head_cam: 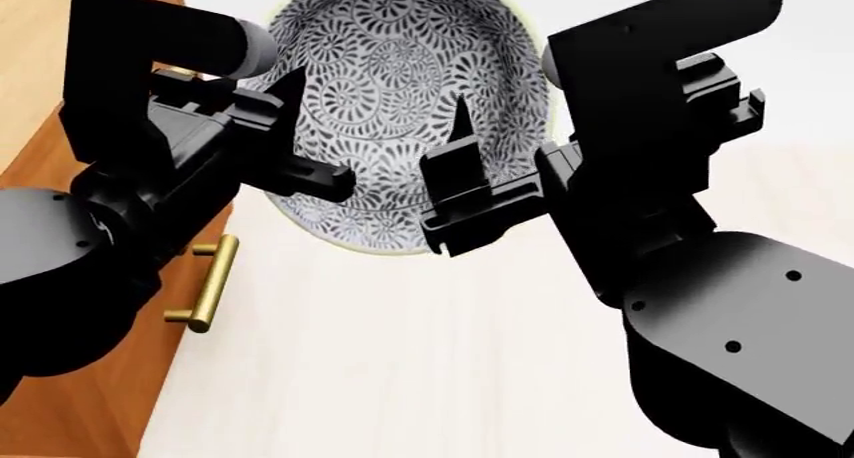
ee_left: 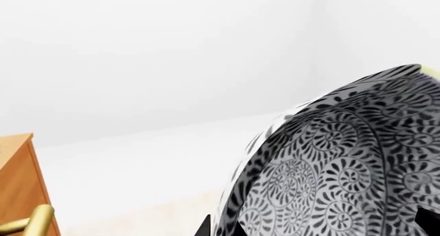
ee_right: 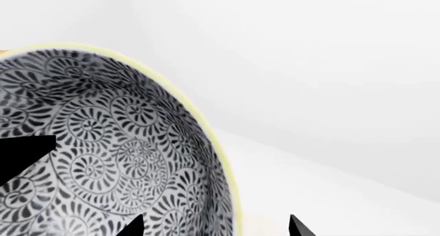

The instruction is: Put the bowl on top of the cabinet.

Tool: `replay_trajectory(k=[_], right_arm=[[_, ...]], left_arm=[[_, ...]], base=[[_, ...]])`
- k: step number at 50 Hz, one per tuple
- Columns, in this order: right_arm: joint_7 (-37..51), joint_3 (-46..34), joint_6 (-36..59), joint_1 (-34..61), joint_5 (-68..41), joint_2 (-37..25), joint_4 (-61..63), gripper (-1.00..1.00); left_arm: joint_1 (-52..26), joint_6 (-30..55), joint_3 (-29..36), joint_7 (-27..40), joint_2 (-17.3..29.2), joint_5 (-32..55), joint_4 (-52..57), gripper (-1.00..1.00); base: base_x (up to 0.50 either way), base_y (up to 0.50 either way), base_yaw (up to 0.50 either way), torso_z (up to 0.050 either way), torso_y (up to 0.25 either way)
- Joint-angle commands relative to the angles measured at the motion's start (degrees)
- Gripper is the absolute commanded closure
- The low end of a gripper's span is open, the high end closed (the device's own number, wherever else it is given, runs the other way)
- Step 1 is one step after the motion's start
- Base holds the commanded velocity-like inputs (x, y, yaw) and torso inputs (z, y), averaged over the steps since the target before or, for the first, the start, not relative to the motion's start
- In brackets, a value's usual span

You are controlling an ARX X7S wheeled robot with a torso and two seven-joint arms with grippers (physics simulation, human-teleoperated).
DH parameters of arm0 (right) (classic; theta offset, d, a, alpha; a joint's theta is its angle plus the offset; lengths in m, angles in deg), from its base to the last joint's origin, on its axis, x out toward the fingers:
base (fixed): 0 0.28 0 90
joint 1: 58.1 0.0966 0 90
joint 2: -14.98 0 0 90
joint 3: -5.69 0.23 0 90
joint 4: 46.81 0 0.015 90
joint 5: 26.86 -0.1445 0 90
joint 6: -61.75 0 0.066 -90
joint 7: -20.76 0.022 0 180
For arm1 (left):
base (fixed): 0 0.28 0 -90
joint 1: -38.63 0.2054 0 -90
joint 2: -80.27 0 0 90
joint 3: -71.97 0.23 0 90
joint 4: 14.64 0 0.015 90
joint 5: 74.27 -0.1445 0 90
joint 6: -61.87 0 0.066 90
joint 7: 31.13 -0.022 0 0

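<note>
1. In the head view the deep round ceramic bowl (head_cam: 387, 108), white with a dense dark grey-blue floral pattern and a pale rim, was raised between both arms at about 12 o'clock, its open side turned toward the camera.
2. The right gripper (head_cam: 461, 193) stood open around the bowl's rim at about 5 o'clock, one finger inside and one outside the wall, so its fingers were wide apart, not holding the bowl.
3. The left gripper (head_cam: 300, 143) sat against the bowl's 9 o'clock side. Whether its fingers actually clamped the wall could not be told.
4. The orange-brown wooden drawer cabinet (head_cam: 40, 38), with a brass-gold bar handle (head_cam: 207, 283), stood at 9 to 10 o'clock, its top corner just beside the bowl.
5. The step in hand seemed to be carrying the bowl over the cabinet top. Doing it well would mean lifting clear of the cabinet edge, levelling the tilted bowl so its foot faced down, and releasing only once it rested flat.
6. The glazed ceramic looked smooth and rigid, so a rim pinch could slip. The wood looked flat and matte.
</note>
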Motion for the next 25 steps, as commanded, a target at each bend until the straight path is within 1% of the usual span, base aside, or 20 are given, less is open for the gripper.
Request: replay_trajectory(k=[1,7,11,12,15,19,23,25], right_arm=[[0.1,0.4,-0.4,-1.0,-0.3,-0.8,1.3,-1.0],[1.1,1.7,-0.7,-1.6,-1.8,-2.6,3.1,-1.0],[2.2,3.3,-1.3,-3.2,-3.6,-5.1,5.4,-1.0],[2.8,3.9,-1.6,-3.9,-4.2,-6.2,6.7,-1.0],[3.7,5.0,-2.6,-5.7,-5.1,-8.2,9.1,-1.0],[4.9,6.9,-5.4,-10.2,-6.0,-12.6,13.9,-1.0],[5.6,10.7,-11.8,-17.5,-6.9,-18.3,17.3,-1.0],[5.8,11.4,-13.7,-20.1,-6.4,-20.2,18.6,-1.0]], left_arm=[[-1.9,0.8,-0.6,-0.1,-0.8,0.3,-2.1,1.0],[-4.2,1.5,0.3,-0.3,-1.8,-1.0,-3.8,1.0],[-6.0,1.3,1.1,-1.3,-3.0,-2.3,-6.0,1.0],[-6.4,0.6,1.5,-0.5,-3.5,-3.8,-6.4,1.0],[-6.7,0.2,2.1,-0.9,-4.2,-4.5,-7.1,1.0],[-7.1,0.1,2.6,-1.2,-5.0,-5.0,-8.0,1.0],[-7.8,0.5,3.1,-0.9,-5.9,-5.4,-9.1,1.0],[-8.0,0.6,3.2,-1.3,-6.1,-5.3,-9.4,1.0]], base=[[0.0,0.0,0.0,0.0,0.0],[0.0,0.0,0.0,0.0,0.0],[0.0,0.0,0.0,0.0,0.0],[0.0,0.0,0.0,0.0,0.0],[0.0,0.0,0.0,0.0,0.0],[0.0,0.0,0.0,0.003,0.002],[0.0,0.0,0.0,0.0,0.0],[0.0,0.0,0.0,0.0,0.0]])
